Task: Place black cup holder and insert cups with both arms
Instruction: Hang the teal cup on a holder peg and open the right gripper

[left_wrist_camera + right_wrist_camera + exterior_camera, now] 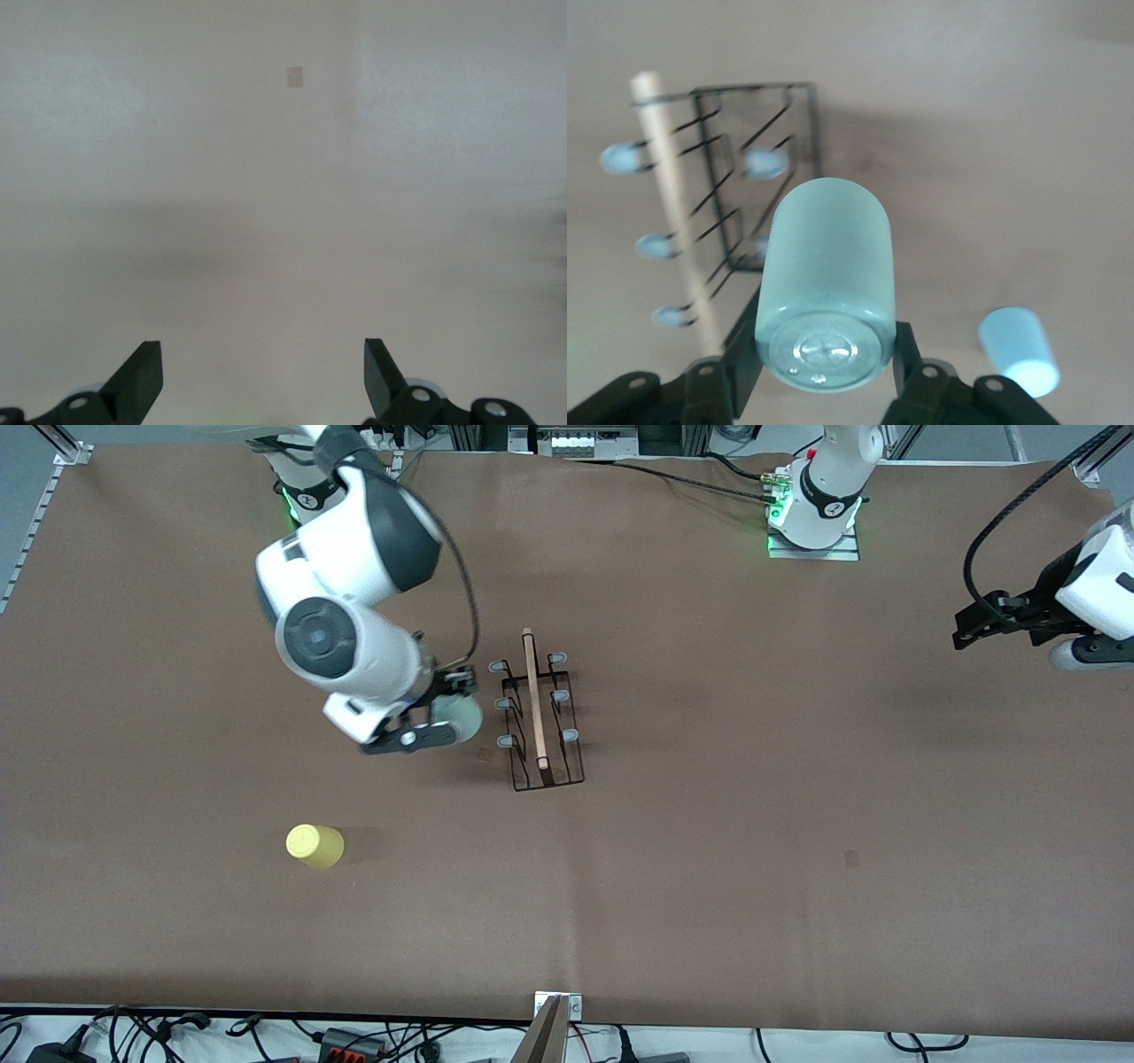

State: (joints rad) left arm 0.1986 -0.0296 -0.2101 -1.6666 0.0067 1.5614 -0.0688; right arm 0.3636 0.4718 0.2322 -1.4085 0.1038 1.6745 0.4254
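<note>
The black cup holder (537,710) stands mid-table, its wooden rod on top and grey-blue peg tips on both sides; it also shows in the right wrist view (735,168). My right gripper (440,717) is shut on the pale green cup (462,717), held beside the holder's pegs at the right arm's side. In the right wrist view the gripper (824,359) clamps the green cup (826,266), base toward the camera. The yellow cup (314,845) stands nearer the front camera. The light blue cup (1019,351) lies on the table; the front view hides it. My left gripper (964,631) waits open and empty (263,376).
A small tape mark (850,857) is on the brown table cover toward the left arm's end and also shows in the left wrist view (295,77). A bracket (558,1005) sits at the table's front edge. Cables lie along that edge.
</note>
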